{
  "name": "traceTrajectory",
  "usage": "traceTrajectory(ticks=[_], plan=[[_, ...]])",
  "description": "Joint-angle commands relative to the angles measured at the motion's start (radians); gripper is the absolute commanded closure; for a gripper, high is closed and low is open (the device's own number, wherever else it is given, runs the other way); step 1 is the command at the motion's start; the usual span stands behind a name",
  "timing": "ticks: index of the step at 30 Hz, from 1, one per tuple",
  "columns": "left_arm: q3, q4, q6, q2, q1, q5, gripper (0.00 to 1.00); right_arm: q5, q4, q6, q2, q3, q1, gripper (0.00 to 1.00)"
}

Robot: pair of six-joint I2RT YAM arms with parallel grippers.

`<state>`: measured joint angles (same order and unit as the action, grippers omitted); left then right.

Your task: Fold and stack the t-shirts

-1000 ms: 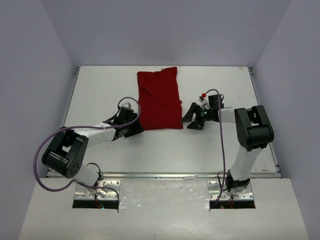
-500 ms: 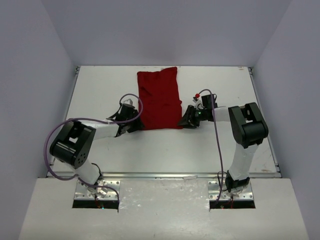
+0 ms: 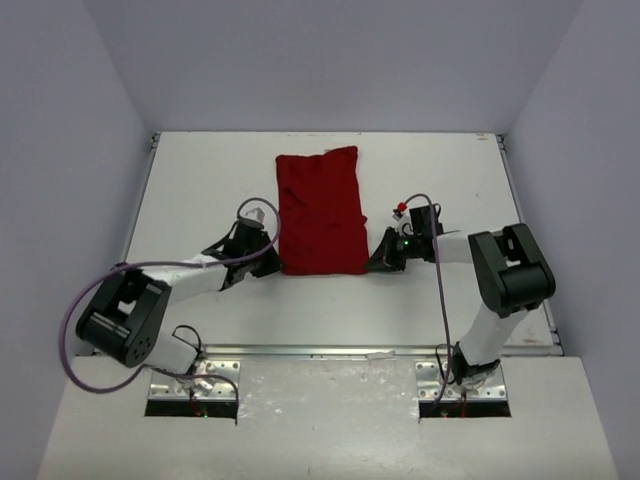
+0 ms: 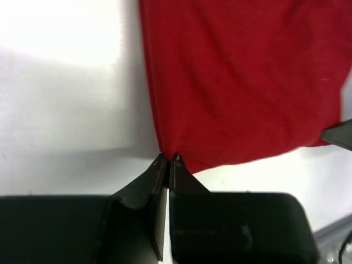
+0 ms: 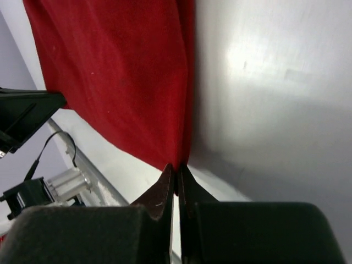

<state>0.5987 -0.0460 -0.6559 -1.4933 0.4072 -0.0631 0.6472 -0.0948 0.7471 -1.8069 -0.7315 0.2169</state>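
On the white tabletop [image 3: 200, 180], a little left of its middle, lies the deep-red t-shirt [image 3: 320, 212]. It is already narrowed into a long panel, with no sleeves showing. Its long axis runs straight away from the arm bases, so the short near edge faces the robot and the far end, somewhat rumpled, reaches toward the back wall.

The left tool [image 3: 268, 262] sits at the near left corner of that panel and the right tool [image 3: 378, 262] at the near right corner. Each arm has its own corner, and neither is closer to the cloth than the other. From both tools the whole length of the shirt stretches ahead, toward the far side.

From the left wrist camera, the fingers are pressed together with only a hairline between them, and their tips meet the corner of the red hem. That reads as a pinch on the cloth. The right wrist camera shows the same picture, with the fingers closed tip to tip and the side fold of the shirt running right down into them.

With both near corners seemingly held, the next move turns on that long axis. A half fold would mean raising the near edge and carrying it forward over the panel to the far end. Both tools would need to travel level and at the same pace. Soft cloth sags between two grips, so an uneven lift would skew the fold.
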Motion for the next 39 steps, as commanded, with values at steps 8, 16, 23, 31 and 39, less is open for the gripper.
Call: traceTrajectory(ticks=[8,16,23,31,39], plan=[[-0.177,0.257,-0.162,0.586,0.196,0.059,1.0,0.013,0.06,0.11,0.602,0.348,0.047,0.99],[0.062,0.563,-0.114,0.766,0.199,0.18,1.0,-0.084,0.409,0.074,0.9,0.098,0.059,0.99],[0.275,0.548,-0.041,0.53,0.17,0.296,1.0,-0.095,0.446,0.009,0.649,-0.135,0.05,0.99],[0.34,0.417,0.021,0.288,-0.001,0.116,1.0,-0.089,0.497,-0.037,0.38,-0.394,0.027,0.99],[0.47,0.368,0.056,0.09,-0.117,0.033,1.0,-0.078,0.487,-0.045,0.175,-0.519,-0.004,0.99]])
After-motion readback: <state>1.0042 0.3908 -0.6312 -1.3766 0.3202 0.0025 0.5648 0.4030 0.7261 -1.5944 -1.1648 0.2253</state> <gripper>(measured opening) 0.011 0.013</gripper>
